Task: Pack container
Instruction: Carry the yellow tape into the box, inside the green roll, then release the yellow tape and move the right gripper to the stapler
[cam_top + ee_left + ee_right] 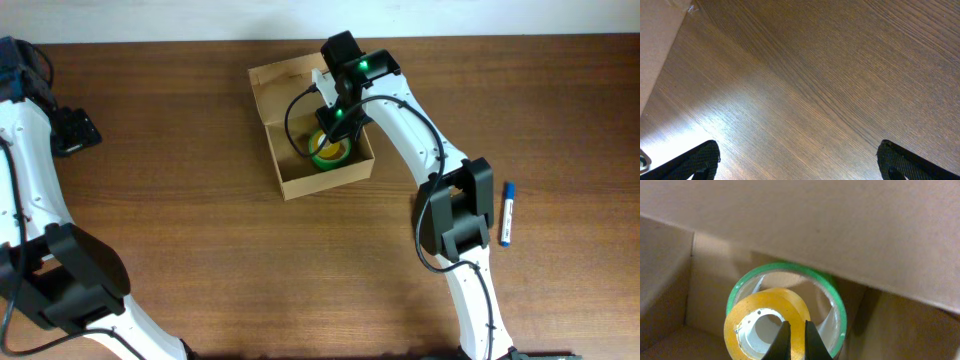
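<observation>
The container [300, 180] is an open tan cardboard box at the table's middle back, its flap lid [280, 75] folded away. My right gripper [333, 133] reaches down inside it and is shut and empty just above a yellow tape roll [747, 317]. The yellow roll sits within a larger green tape roll [837, 300], which lies in the box's right part [322, 156]. The box walls [840, 225] fill the right wrist view. My left gripper [799, 162] is open and empty over bare wood at the far left [75, 128].
A blue-capped white marker [507, 212] lies on the table to the right of the right arm. The left arm's base links stand at the front left [75, 280]. A pale surface edge shows at the upper left of the left wrist view [655, 45].
</observation>
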`<state>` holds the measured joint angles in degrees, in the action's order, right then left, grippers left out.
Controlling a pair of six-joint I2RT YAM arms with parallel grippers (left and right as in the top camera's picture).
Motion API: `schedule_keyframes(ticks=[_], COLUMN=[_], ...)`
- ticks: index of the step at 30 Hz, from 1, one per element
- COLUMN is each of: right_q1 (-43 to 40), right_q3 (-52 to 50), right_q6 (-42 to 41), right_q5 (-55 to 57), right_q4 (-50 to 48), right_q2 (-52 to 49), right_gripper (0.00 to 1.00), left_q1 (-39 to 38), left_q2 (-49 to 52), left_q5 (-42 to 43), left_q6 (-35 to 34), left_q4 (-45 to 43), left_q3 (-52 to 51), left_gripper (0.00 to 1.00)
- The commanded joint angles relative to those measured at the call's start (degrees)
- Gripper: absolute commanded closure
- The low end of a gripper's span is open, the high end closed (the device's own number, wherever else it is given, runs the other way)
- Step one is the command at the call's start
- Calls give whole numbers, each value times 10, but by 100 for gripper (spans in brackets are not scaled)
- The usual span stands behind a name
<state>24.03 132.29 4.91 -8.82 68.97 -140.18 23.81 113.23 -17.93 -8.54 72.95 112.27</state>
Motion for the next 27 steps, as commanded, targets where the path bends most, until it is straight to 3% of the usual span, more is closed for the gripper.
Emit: schedule_keyframes(ticks=[1, 12, 16, 17, 21, 23, 27], right_q1=[-5, -5, -4, -4, -4, -4, -4], right_q3=[0, 0, 0, 0, 0, 0, 3], right_q6=[5, 5, 5, 5, 5, 5, 4], right_q5=[23, 25, 42, 42, 42, 42, 42], right_q4=[-14, -28, -22, -22, -19, -19, -1], right_q2=[-10, -10, -10, -10, -10, -10, -7], right_gripper=[96, 96, 74, 73, 75, 87, 96], left_q1=[3, 3, 3, 3, 3, 3, 3], left_q2=[-4, -4, -4, -4, -4, -4, -4], left_q5=[2, 2, 2, 2, 2, 2, 2], left_q6=[9, 9, 9, 9, 9, 9, 9], left_q4=[-1, -1, -1, -1, -1, -1, -1], left_q3=[-2, -2, -2, -2, -2, -2, -2], left_gripper=[0, 0, 0, 0, 0, 0, 0])
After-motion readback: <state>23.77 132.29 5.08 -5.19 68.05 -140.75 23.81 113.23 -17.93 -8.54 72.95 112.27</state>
